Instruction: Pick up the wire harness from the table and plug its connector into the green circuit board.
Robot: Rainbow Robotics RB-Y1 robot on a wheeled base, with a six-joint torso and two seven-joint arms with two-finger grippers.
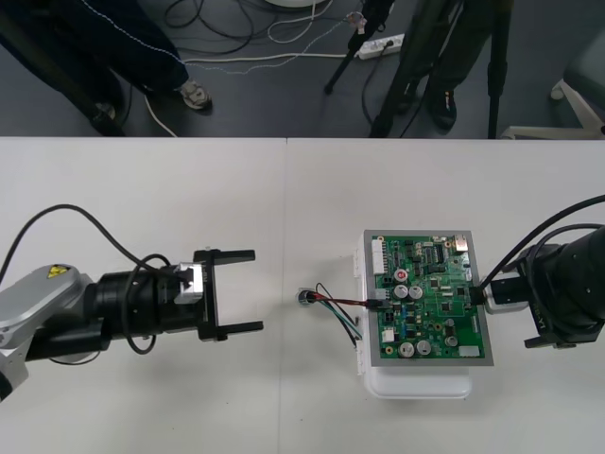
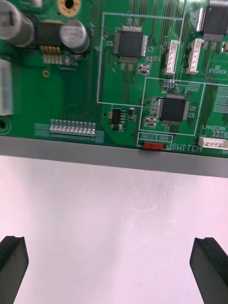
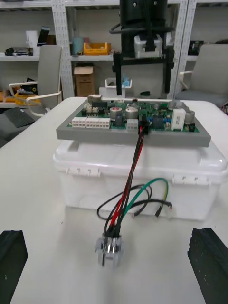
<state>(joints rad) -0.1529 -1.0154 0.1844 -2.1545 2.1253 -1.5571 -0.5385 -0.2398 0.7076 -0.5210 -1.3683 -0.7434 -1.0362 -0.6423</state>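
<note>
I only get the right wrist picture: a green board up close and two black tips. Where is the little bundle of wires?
Observer: The wire harness is at the circuit board's side away from the right gripper, with its plug in the board's edge.
Operator: And its other end?
Observer: The metal socket lies on the table.
Operator: Is anything holding it?
Observer: No. The left gripper stands open, apart from the socket.

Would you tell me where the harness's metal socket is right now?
Front view: the socket lies on the table, between the left gripper and the green circuit board, nearer the board.
</note>
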